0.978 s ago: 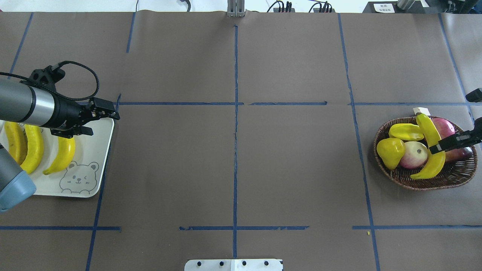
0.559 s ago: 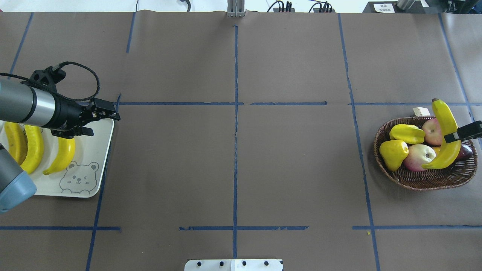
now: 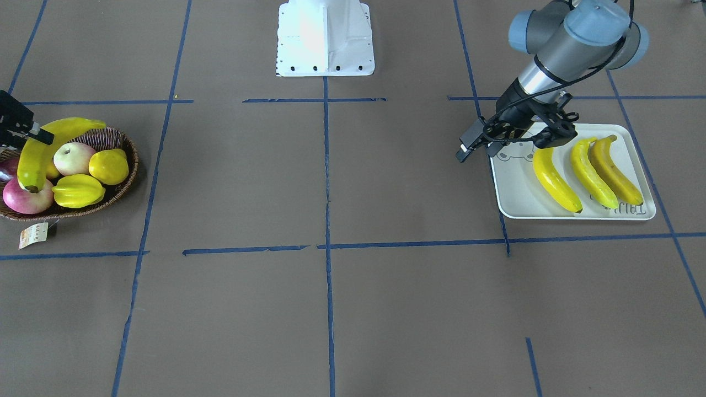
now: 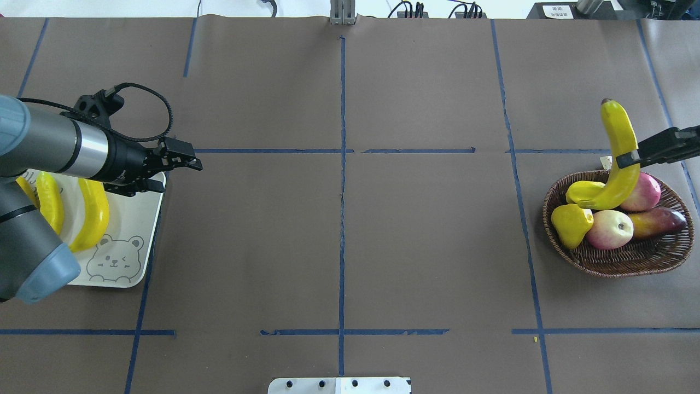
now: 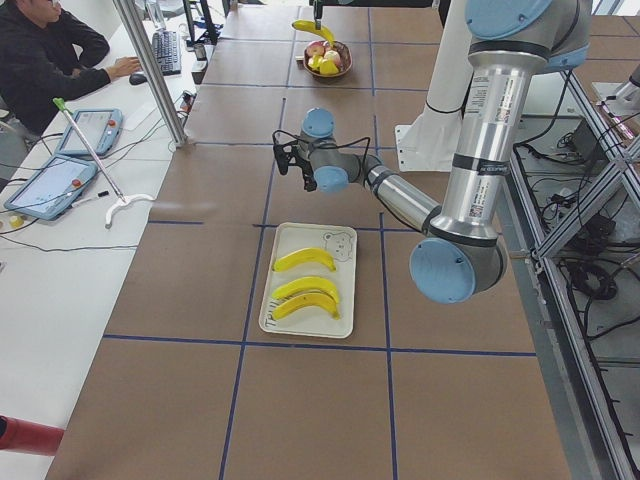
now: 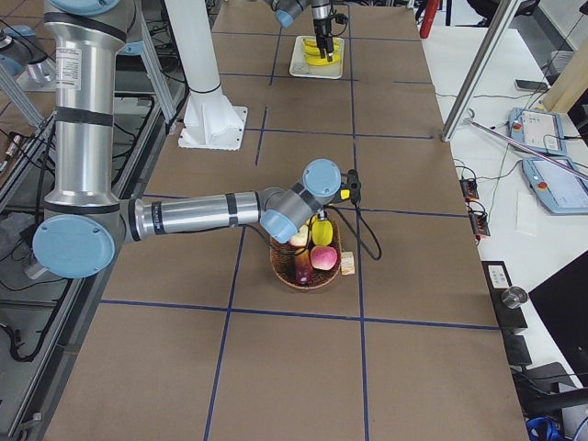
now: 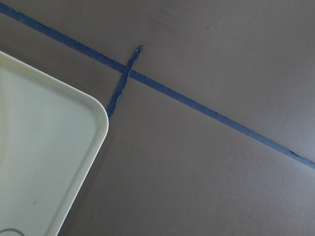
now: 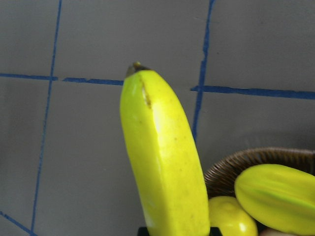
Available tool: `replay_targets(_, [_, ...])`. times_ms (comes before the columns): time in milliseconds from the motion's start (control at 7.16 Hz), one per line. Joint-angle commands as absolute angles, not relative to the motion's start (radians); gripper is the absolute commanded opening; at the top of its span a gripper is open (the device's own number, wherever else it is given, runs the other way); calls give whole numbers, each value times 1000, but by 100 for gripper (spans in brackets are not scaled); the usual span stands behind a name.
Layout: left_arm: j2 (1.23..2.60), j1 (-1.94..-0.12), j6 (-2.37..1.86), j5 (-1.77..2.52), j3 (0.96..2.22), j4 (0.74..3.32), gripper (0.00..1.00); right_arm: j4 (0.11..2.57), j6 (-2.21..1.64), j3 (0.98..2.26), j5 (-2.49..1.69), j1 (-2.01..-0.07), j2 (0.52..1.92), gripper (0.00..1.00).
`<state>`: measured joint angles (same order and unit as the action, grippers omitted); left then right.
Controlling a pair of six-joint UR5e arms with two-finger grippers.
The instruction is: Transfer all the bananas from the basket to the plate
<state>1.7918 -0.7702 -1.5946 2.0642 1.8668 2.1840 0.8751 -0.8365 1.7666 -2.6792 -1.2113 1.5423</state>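
My right gripper (image 4: 630,158) is shut on a yellow banana (image 4: 620,148) and holds it nearly level above the far rim of the wicker basket (image 4: 618,262). The front view shows the same banana (image 3: 41,148) and basket (image 3: 124,184). It is in the middle of the right wrist view (image 8: 162,162). Three bananas (image 3: 554,179) (image 3: 593,173) (image 3: 615,171) lie side by side on the pale plate (image 3: 518,193). My left gripper (image 4: 178,175) is open and empty just past the plate's (image 4: 136,262) far right corner. The left wrist view shows that plate corner (image 7: 49,162).
The basket also holds a starfruit (image 4: 581,191), a yellow pear-like fruit (image 4: 569,224), two apples (image 4: 610,230) (image 4: 645,191) and a purple fruit (image 4: 659,221). Its paper tag (image 3: 33,234) lies on the table. The robot's white base (image 3: 325,38) stands mid-table.
My right gripper has lifted the banana up out of the basket and away from the robot. My left gripper has moved off the plate's corner toward the table's middle.
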Motion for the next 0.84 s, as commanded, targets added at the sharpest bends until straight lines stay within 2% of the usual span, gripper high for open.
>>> replay_targets(0, [1906, -747, -1687, 2065, 1852, 2206, 100, 874, -1076, 1769, -2579, -1055, 1358, 0])
replay_targets(419, [1925, -662, -1868, 1933, 1763, 2652, 99, 873, -1264, 1802, -2398, -817, 1203, 0])
replay_targets(699, [1980, -652, -1888, 1925, 1758, 2681, 99, 871, -1337, 1824, -2291, -682, 1134, 0])
